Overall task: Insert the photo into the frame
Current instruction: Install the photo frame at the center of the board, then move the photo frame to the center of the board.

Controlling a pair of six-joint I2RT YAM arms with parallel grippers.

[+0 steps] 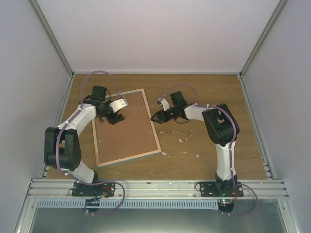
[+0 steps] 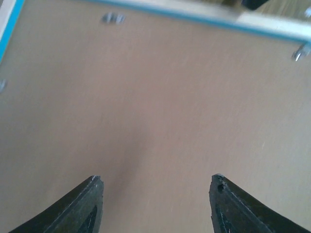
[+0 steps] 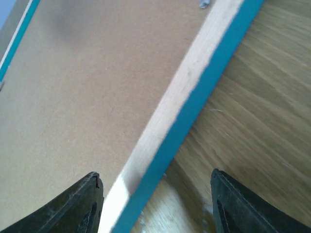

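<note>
- Two hands are at the frame (image 1: 127, 127), which lies back-up and askew on the left half of the tabletop (image 1: 209, 92), its brown board (image 2: 155, 97) showing inside the wood rim.
- Over the board's far-left part hangs the left hand (image 1: 115, 118), with its fingers (image 2: 90, 204) spread and nothing between them. Whether it touches the board I cannot tell.
- No photo shows in any view. It may lie under the board, but that cannot be told.
- Small metal tabs (image 2: 112, 18) sit along the rim, too blurred to tell whether they are turned down over the board.
- Just beside the rim on the right, toward its far end, is the right hand (image 1: 156, 116). It is open, and its wrist view shows the rim running between the fingers unclamped.
- White scraps (image 1: 187, 141) dot the bare wood right of the frame.
- Risk: the frame looks loose on the tabletop, so a sideways nudge from the right hand would likely slide or spin it.
- Risk: pinching and lifting the thin rim on one side could tip the frame. If the tabs are not down, the board could drop out.
- Risk: an off-centre press from the left hand could shift the board before it is secured.
</note>
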